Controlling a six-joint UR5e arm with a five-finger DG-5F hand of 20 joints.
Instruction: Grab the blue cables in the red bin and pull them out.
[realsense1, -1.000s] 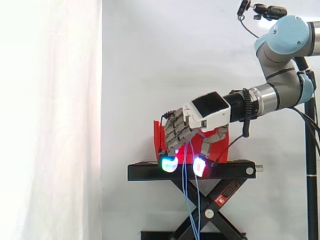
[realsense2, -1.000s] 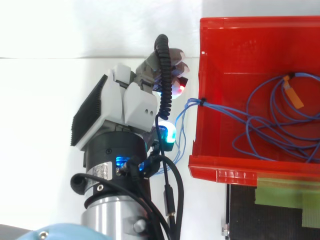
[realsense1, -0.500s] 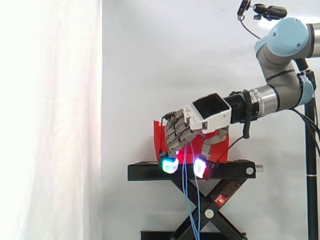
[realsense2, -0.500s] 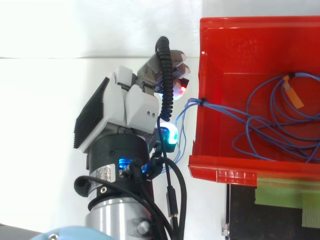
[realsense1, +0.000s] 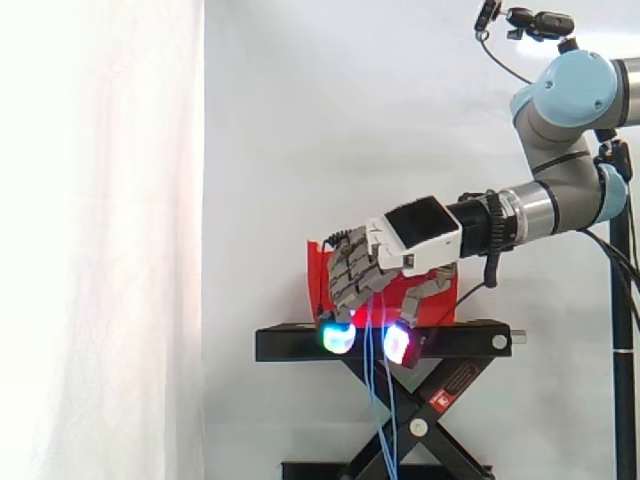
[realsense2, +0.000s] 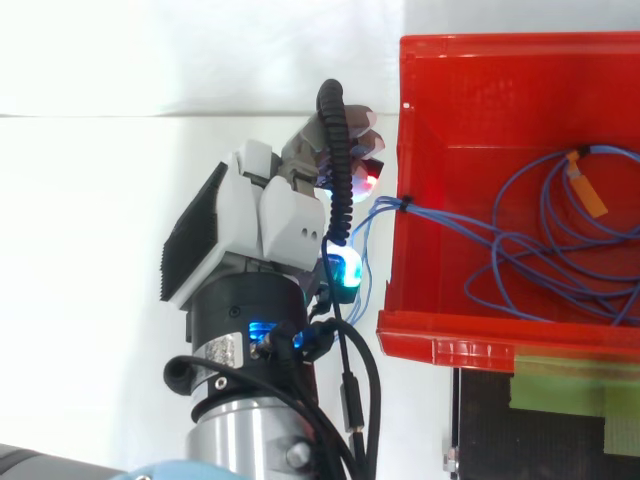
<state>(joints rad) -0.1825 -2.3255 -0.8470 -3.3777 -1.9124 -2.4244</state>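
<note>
We see bright, even light; the white curtain (realsense1: 100, 240) glares, washed out, and the red bin (realsense2: 480, 110) holds soft shadows.

On my white-and-grey hand (realsense1: 415, 236) the pads (realsense1: 337, 339) glow cyan and red, with blue cables (realsense2: 440, 216), red bin (realsense2: 450, 100), black stand (realsense1: 290, 344).

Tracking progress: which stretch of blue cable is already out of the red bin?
The strands draped over the red bin's wall beside the hand; the loops lie inside.

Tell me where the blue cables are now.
In the top view the blue cables coil inside the red bin, cross its left wall and hang down beside the hand.
</note>
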